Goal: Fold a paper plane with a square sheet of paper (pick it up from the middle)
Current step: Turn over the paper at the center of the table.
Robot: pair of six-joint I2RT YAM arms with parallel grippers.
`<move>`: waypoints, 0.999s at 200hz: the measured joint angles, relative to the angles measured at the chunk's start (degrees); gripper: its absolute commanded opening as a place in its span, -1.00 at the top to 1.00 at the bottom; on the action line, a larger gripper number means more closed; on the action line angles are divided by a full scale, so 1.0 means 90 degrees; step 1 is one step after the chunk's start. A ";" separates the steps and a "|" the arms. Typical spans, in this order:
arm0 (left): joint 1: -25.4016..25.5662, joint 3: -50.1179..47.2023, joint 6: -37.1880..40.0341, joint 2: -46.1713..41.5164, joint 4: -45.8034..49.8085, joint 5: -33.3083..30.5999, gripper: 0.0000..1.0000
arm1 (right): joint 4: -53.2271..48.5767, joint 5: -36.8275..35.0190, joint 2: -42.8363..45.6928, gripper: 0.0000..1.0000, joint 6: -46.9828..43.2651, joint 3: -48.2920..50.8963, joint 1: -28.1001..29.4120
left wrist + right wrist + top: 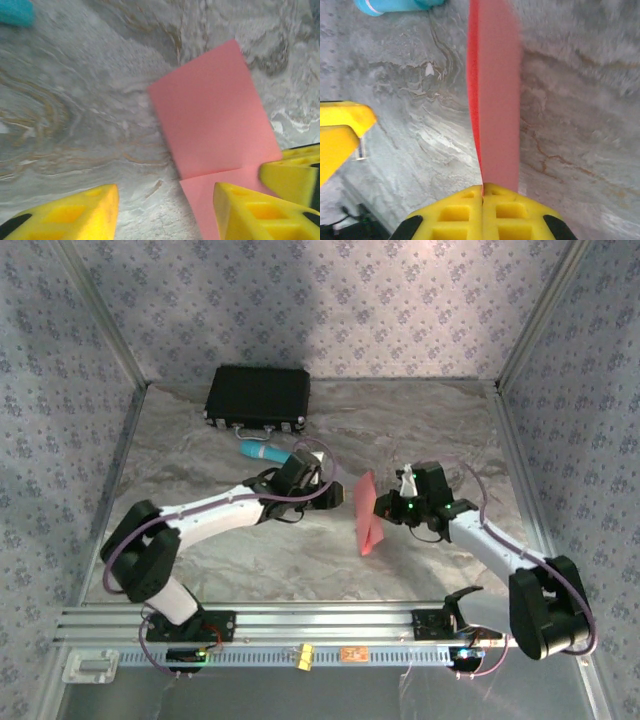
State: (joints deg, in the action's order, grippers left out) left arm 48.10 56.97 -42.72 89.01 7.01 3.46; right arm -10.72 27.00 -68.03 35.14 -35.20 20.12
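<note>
Folded pink square sheet of paper point(366, 515) held upright over counter point(250, 550) middle, crease visible. Clamped on its edge: right fingers point(465, 210), pressed together. Just beside it: left fingers point(75, 210), apart, gripping nothing. Toward far edge: teal cylinder point(262, 451), black case point(257, 395).

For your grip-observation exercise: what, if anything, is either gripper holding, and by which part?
The right gripper pinches the folded pink sheet of paper by one edge; the left gripper is open, holding nothing.
</note>
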 measured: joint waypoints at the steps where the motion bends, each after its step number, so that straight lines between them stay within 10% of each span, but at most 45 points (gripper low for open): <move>1: -0.0005 -0.0010 -0.0002 -0.0015 0.0000 -0.0015 -0.09 | -0.0036 -0.0029 0.0007 0.91 -0.0015 -0.0024 0.0012; 139: -0.0763 -0.1392 -0.0821 -0.2506 0.1792 -0.2472 -0.43 | -0.4554 -0.6628 -0.1724 0.88 -0.0369 -0.2948 0.2635; 200: -0.1064 -0.1734 -0.1197 -0.3725 0.2378 -0.3055 -0.54 | -0.5017 -0.7533 -0.4299 0.80 -0.0046 -0.4398 0.3910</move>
State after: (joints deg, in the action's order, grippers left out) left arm 38.52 41.36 -53.49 55.48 28.40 -24.03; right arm -55.88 -40.80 -106.72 34.72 -74.78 55.31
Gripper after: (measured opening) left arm 0.768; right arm 0.090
